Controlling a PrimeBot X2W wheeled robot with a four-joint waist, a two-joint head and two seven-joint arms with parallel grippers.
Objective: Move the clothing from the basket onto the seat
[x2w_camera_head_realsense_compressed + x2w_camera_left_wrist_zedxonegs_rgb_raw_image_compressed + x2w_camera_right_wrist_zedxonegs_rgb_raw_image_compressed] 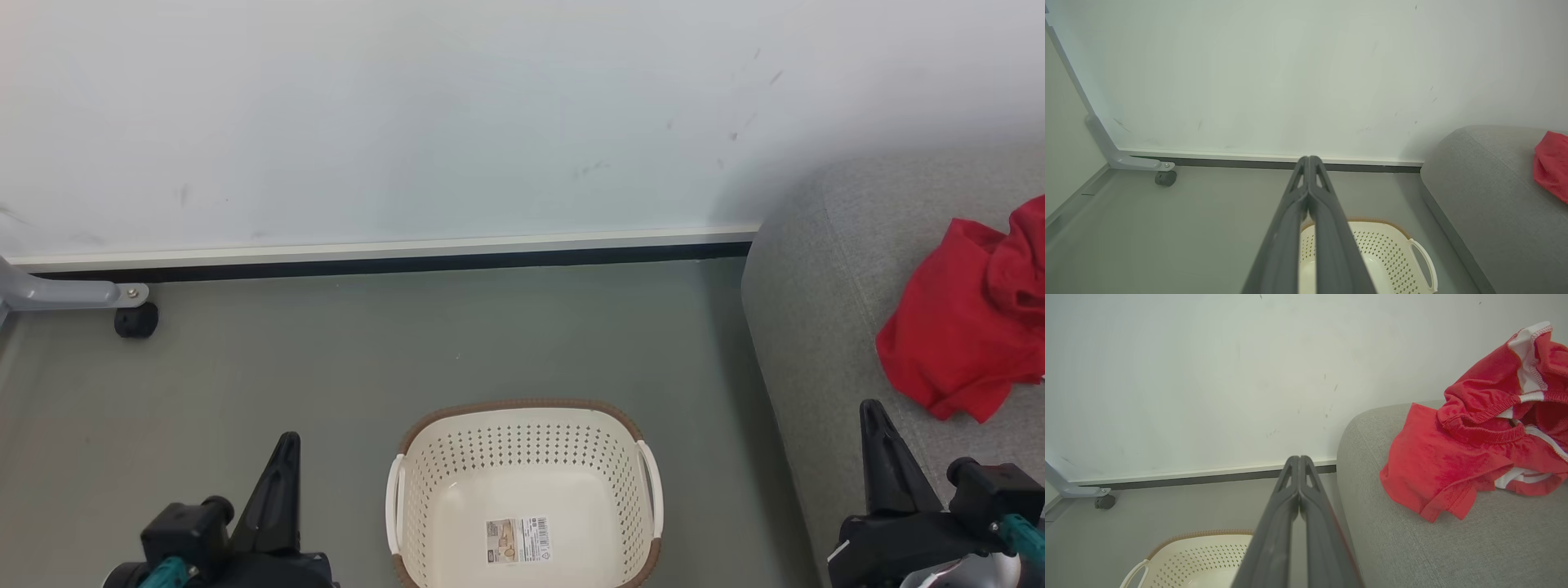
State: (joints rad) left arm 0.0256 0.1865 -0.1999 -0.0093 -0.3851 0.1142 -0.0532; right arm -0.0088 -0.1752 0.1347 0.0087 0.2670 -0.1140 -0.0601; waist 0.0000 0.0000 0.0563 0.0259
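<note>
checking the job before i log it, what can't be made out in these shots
Clothing: head view's right edge cuts it off; the crumpled heap hides how many garments.
Basket: head view's bottom edge cuts its near end; the left gripper covers part of its inside in the left wrist view.
Label: print too small to read.
Seat: runs off every view's right edge.

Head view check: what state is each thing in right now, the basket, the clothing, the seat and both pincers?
basket: upright on the floor, empty apart from its printed label.
clothing: crumpled in a heap on the seat.
seat: carrying the clothing.
left pincer: shut, holding nothing.
right pincer: shut, holding nothing.
</note>
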